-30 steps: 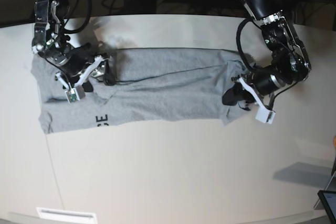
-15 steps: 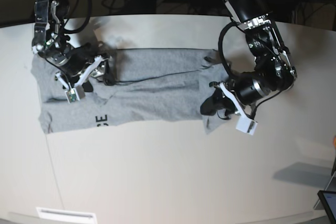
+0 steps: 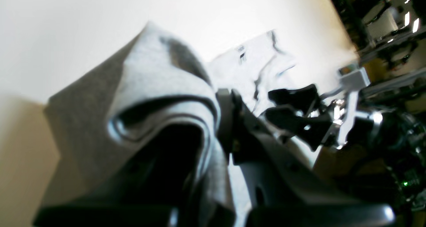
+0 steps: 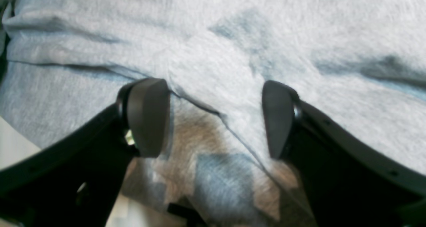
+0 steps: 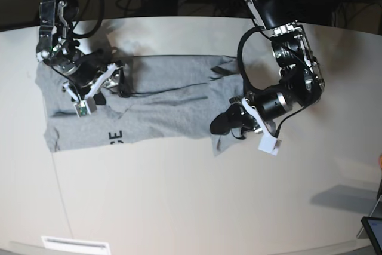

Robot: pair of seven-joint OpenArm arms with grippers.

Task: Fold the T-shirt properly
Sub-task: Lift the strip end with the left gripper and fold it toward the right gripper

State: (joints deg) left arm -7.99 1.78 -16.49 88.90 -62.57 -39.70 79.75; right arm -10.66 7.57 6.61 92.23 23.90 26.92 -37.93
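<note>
The T-shirt (image 5: 149, 103) lies spread on the table (image 5: 179, 195), its right end now drawn further leftward over the body by the left gripper (image 5: 222, 125), clamped on its hem. The right gripper (image 5: 98, 85) rests wide open, empty, on the left part, so the fold is judged underway.

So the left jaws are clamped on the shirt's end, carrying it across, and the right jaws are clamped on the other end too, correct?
Not quite. The right gripper is open: in the right wrist view its jaws stand wide apart over the T-shirt, gripping nothing. The rest holds: the left gripper is shut on the shirt's end, fabric bunched in it, as the left wrist view shows.
</note>
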